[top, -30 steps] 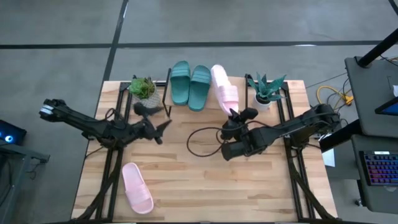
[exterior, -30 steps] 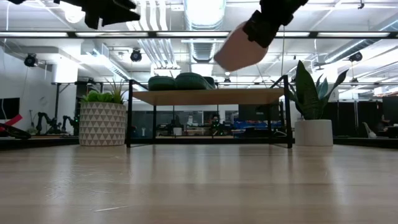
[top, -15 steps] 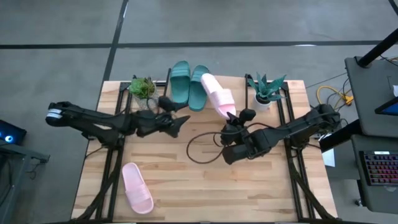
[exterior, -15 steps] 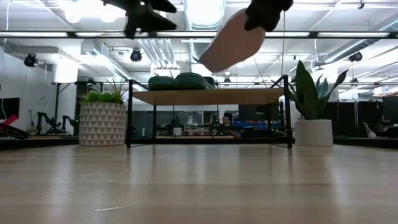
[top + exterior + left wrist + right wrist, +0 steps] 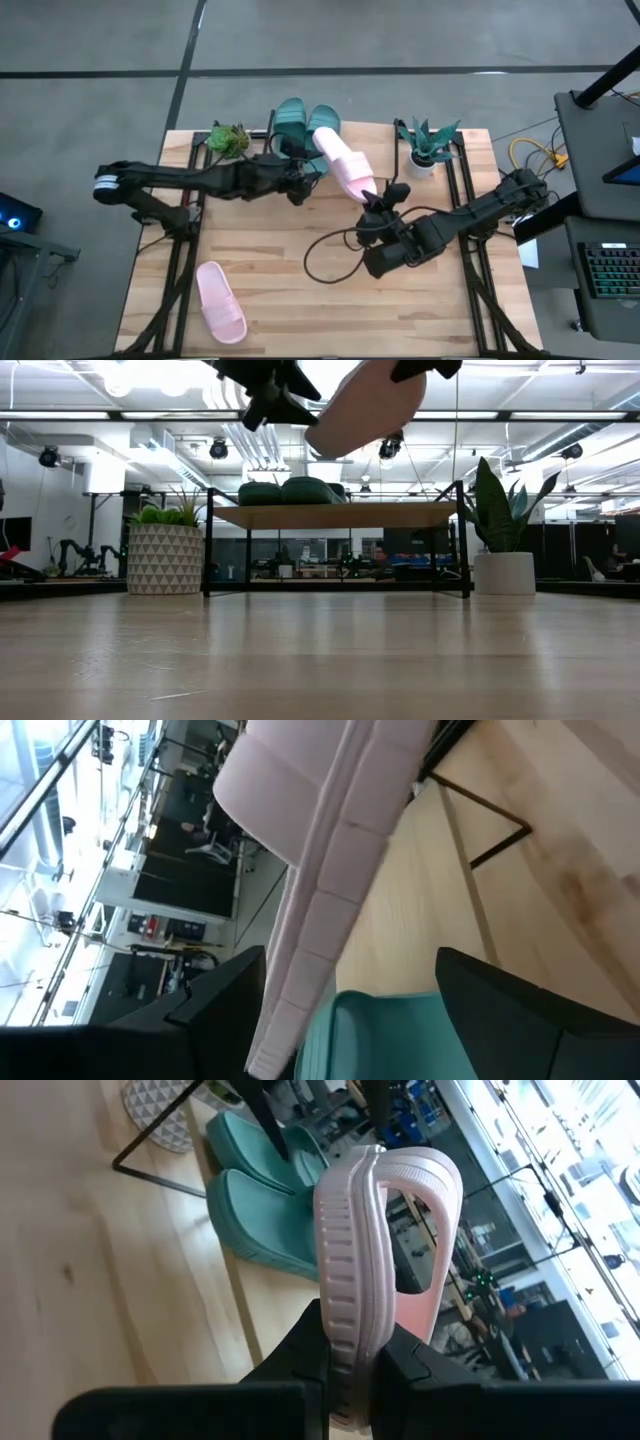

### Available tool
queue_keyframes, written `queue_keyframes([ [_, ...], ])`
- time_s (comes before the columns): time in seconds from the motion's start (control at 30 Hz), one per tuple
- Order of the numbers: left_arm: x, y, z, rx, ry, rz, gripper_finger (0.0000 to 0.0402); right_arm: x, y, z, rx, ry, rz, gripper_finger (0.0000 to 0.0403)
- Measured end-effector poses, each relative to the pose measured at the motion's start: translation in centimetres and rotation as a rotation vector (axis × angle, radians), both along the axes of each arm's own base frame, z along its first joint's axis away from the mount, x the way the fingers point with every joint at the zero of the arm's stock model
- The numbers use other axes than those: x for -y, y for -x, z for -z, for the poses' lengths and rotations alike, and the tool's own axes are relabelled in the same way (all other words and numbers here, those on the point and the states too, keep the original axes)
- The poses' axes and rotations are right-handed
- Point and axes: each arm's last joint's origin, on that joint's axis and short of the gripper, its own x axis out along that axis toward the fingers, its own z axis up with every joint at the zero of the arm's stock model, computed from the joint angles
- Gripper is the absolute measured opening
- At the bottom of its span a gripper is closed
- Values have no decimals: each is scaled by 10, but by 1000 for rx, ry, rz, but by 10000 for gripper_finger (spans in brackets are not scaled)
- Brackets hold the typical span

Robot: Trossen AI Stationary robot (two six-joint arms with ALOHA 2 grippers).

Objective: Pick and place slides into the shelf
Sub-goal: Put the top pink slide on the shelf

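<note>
Two teal slides [image 5: 305, 125] lie on the shelf [image 5: 375, 130] at the upper middle, seen from above; the left gripper [image 5: 297, 180], spread and empty, has reached the pink slide [image 5: 342, 163]. Low view: it hangs higher now. Right wrist view: the right gripper [image 5: 350, 1355] pinches its edge, so a handover looks near

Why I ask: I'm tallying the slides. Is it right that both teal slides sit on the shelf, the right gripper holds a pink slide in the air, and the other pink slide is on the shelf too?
Not quite. The other pink slide lies on the tabletop near its front left corner, as the high view shows. The rest holds: both teal slides sit on the shelf, and the right gripper holds a pink slide in the air.
</note>
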Motion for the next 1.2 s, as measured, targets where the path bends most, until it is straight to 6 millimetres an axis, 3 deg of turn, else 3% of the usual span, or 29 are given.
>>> queue_keyframes([
  [0.37,-6,-15,3,-16,16,33,269,-2,-1,1,-42,-40,-41,24],
  [0.63,-9,-17,8,-33,20,23,194,-4,-3,-5,-41,-34,-58,21],
  [0.93,-11,-16,2,-16,-21,29,52,-6,-3,-12,-48,-14,-74,21],
  [1.2,-14,-15,6,-35,-34,43,51,-12,-4,-20,-32,-41,-111,91],
])
